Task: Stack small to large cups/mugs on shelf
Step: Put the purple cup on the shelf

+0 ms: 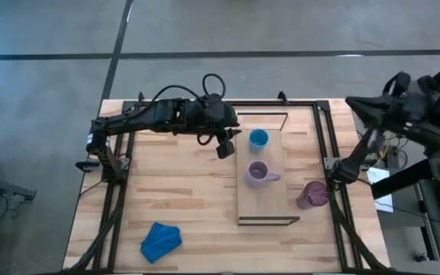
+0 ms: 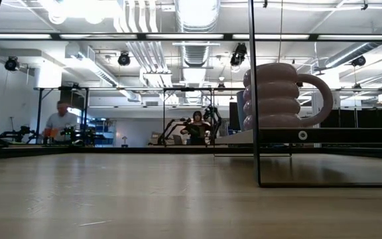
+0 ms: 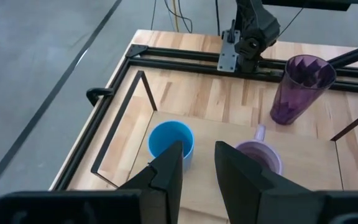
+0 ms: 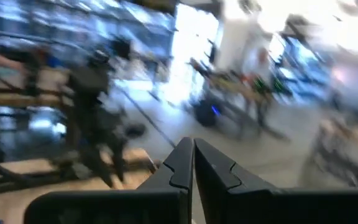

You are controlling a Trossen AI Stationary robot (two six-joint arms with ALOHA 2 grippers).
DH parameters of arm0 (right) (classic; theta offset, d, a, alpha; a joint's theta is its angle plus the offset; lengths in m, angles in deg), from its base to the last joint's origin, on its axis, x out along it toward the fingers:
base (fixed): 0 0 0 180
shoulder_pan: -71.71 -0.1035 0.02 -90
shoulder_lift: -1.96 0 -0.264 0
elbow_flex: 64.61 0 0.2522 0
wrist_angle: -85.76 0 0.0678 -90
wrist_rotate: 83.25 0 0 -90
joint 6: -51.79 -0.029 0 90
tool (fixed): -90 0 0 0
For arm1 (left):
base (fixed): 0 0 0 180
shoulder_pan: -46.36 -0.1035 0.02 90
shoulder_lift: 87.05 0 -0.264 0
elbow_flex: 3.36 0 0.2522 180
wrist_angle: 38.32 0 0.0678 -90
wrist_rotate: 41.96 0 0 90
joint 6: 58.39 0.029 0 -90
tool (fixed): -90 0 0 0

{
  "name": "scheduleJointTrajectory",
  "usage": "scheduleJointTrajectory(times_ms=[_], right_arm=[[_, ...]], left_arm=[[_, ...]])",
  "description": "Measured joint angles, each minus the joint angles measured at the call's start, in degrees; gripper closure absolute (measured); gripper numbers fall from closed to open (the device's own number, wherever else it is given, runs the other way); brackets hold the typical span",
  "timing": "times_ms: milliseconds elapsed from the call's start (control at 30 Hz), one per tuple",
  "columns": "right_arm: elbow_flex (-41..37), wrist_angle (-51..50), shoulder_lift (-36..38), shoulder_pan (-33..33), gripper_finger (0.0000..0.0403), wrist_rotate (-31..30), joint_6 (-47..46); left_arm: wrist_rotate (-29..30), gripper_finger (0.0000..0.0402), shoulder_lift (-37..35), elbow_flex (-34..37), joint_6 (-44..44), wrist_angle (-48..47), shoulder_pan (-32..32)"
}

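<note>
The small blue cup stands upright on the far part of the wooden shelf. The lilac mug stands on the shelf's middle, its handle toward the table's right. The dark purple cup stands on the table just right of the shelf. My left gripper hangs open and empty just left of the blue cup. In the left wrist view, my left gripper has the blue cup and the lilac mug just beyond its fingers. My right gripper is shut and empty, raised at the table's right side.
A crumpled blue cloth lies near the table's front left. Black frame rails run along the table's sides. The shelf's thin dark end frames stand up at its ends. People show in the room behind.
</note>
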Motion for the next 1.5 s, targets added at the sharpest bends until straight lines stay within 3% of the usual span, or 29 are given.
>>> scheduleJointTrajectory(times_ms=[167, 233, 333, 500, 667, 800, 900, 1033, 1167, 1267, 1433, 1500], right_arm=[[7.76, -0.27, -1.96, -1.79, 0.0394, 21.01, -0.04], [11.18, -3.69, -2.67, -1.93, 0.0394, 21.05, -1.53], [15.82, -18.15, -3.94, -1.88, 0.0394, 17.48, -9.82], [22.51, -43.82, -6.38, -1.75, 0.0394, 31.83, -33.79], [24.87, -49.07, -8.26, -0.36, 0.0394, 30.75, -42.70], [25.01, -58.61, -9.33, 0.77, 0.0394, 31.93, -56.19], [24.45, -66.10, -9.17, 2.29, 0.0394, 39.24, -67.25], [22.92, -67.62, -8.48, 3.55, 0.0394, 46.93, -76.83], [21.59, -66.97, -8.40, 3.65, 0.0394, 47.88, -77.80], [20.53, -63.31, -8.38, 3.71, 0.0394, 52.42, -76.15], [17.50, -48.11, -8.53, 3.69, 0.0394, 71.69, -61.92], [16.89, -46.48, -8.51, 3.64, 0.0394, 79.05, -56.61]], left_arm=[[-0.01, 0.0322, 0.00, 0.00, 0.00, 0.06, -0.15], [0.00, 0.0322, 0.00, 0.00, 0.00, 0.20, -0.15], [-0.01, 0.0322, 0.00, 0.01, 0.00, 0.17, -0.15], [-0.01, 0.0322, 0.00, 0.09, 0.00, 0.13, -0.15], [-0.03, 0.0322, 0.00, 0.09, -0.02, 0.08, -0.15], [-0.03, 0.0322, 0.00, 0.14, -0.04, -0.03, -0.15], [-0.11, 0.0322, 0.00, 0.17, -0.04, -0.06, -0.15], [-0.18, 0.0322, 0.00, 0.17, -0.04, -0.07, -0.15], [-0.21, 0.0322, 0.00, 0.17, -0.04, -0.07, -0.15], [-0.21, 0.0322, 0.00, 0.23, -0.04, -0.10, -0.15], [-0.23, 0.0322, 0.00, 0.24, -0.06, -0.11, -0.15], [-0.24, 0.0322, 0.00, 0.24, -0.06, -0.13, -0.15]])
